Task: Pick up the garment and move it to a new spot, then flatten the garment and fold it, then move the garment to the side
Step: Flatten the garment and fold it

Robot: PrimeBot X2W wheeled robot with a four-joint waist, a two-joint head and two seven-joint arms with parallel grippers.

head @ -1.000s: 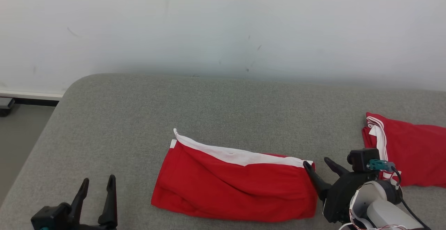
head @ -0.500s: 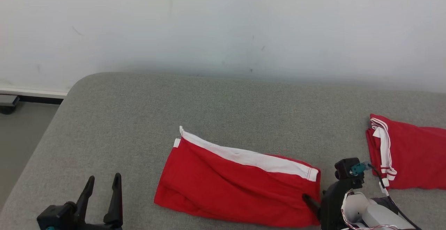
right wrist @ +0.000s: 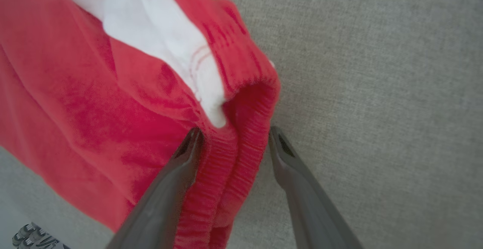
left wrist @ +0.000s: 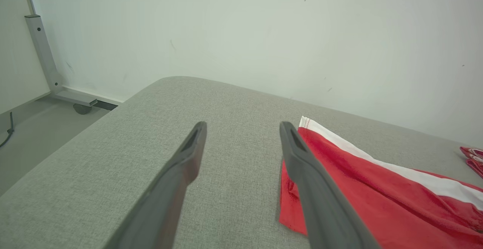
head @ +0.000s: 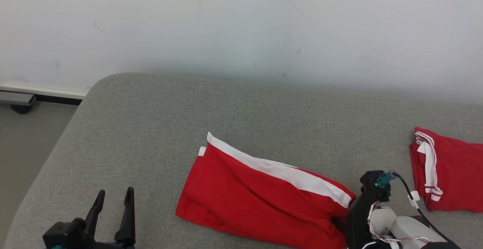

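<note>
Garment (head: 264, 196) soft, light, limp; you should expect sag. Right claw (right wrist: 236, 132) spread, straddling ribbed waistband (right wrist: 245, 98): thickest hold, pinch there. Left claw (left wrist: 242, 125) spread, empty, near opposite end.

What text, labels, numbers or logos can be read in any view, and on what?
None readable.
The red garment and its white band carry no print or tag text.
The second red garment at the right shows none either.
Marks on the wall are scuffs, not writing.
</note>
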